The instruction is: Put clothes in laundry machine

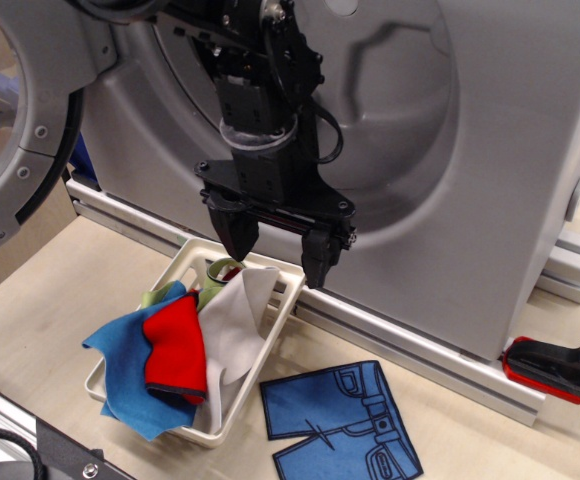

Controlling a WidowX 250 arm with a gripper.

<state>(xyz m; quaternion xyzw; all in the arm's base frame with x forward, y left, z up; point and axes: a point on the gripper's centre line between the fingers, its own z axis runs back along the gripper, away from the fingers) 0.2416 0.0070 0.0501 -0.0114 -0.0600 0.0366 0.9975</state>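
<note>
Grey metal fills the top of the view: we see one machine (510, 150), big and boxy, standing on the pale wooden desk (30, 320). Its round door (15, 110) hangs open at the far left, and the wide drum opening (370, 110) sits behind the arm.

We see one black pincer (278, 248) pointing down in front of the drum. Its two fingers (238, 232) are spread wide, with nothing between them. It hovers just above the back end of one small cream basket (282, 305).

The clothes (185, 345) lie in that basket, spilling over its left side. We count four pieces: one blue at the left, one red on top of it, one white-grey to the right, and one light green at the back, mostly hidden. The green piece sits right under the left finger.

On the desk just right of the basket lies one flat blue jeans patch (342, 422). One red and black tool (555, 368) rests at the right edge. An aluminium rail (400, 350) runs along the machine's base, between the basket and the drum.
</note>
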